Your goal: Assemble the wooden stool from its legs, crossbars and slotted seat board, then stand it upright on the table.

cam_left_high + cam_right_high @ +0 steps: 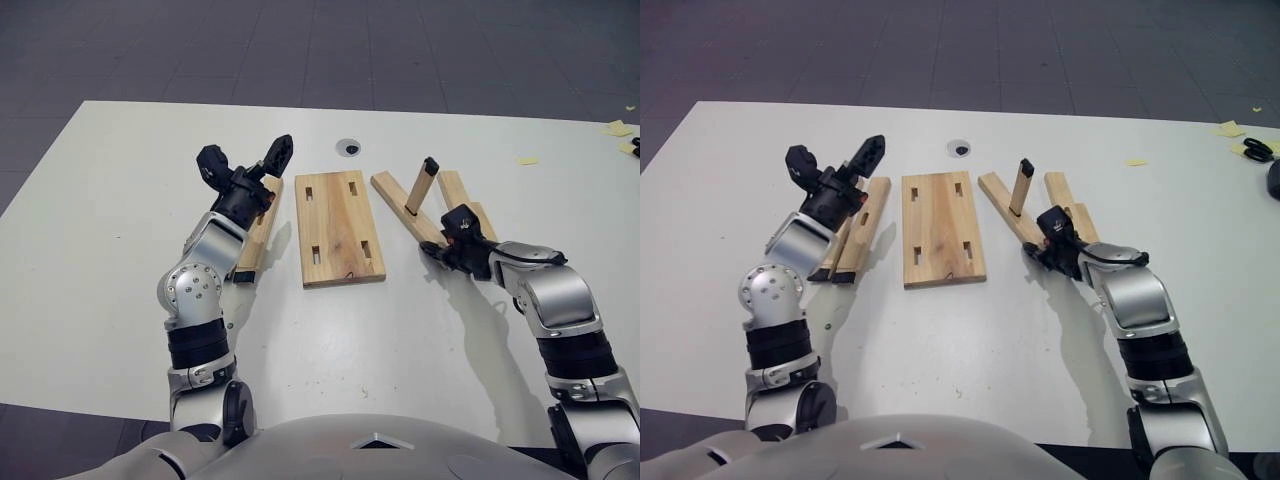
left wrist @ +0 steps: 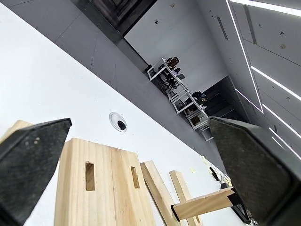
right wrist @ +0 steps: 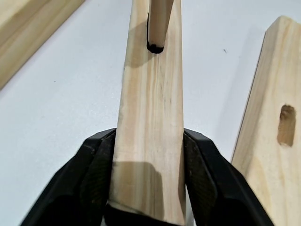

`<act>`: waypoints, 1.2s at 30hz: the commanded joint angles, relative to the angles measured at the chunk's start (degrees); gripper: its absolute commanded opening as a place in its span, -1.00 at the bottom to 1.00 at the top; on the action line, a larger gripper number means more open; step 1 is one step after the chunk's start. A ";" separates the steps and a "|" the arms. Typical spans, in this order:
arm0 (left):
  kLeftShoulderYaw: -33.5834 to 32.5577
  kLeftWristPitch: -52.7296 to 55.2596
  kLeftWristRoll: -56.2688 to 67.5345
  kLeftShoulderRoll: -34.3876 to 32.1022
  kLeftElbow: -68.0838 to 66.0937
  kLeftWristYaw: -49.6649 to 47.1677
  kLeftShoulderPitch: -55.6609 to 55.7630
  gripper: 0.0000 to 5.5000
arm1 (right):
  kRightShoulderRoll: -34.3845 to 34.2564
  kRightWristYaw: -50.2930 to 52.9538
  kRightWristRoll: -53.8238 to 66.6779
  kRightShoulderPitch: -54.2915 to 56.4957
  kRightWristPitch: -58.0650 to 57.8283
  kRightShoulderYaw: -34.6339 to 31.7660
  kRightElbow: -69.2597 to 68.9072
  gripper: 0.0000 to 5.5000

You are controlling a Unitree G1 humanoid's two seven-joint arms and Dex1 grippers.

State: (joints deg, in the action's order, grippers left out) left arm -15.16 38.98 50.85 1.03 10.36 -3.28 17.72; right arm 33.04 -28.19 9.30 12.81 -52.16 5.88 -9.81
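Your two head eyes look down over the table [image 1: 120, 300], both showing the seat board [image 1: 340, 228] at 12 o'clock. Your left wrist camera skims low across that board; your right one sits close on a leg [image 3: 150, 117] at 1 o'clock.

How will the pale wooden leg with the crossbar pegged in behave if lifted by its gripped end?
Likely stiff: the pale wooden leg looks like solid timber. Held at one end by the right gripper, it may sag or twist, as the black-tipped crossbar stands in it farther along. Smooth faces could slip.

No legible text, labels or numbers anywhere.
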 commanded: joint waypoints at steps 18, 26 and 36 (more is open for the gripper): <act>-3.18 7.00 26.20 2.59 -2.85 -10.04 10.93 0.96 | -10.88 -7.38 8.84 -2.40 33.66 -4.61 -5.33 -0.24; -0.78 7.08 23.31 0.88 -1.89 -9.84 7.55 0.96 | -11.21 -5.52 7.50 -2.57 34.62 -5.44 -4.74 -0.24; -1.36 4.85 21.77 0.46 -5.60 -8.08 8.62 0.96 | -12.83 -5.74 12.93 -2.28 33.14 -6.68 -7.17 -0.24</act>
State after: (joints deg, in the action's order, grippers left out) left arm -16.19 44.95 73.22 1.20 6.40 -11.57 24.66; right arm 20.62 -33.52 20.41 10.10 -18.21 0.03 -15.33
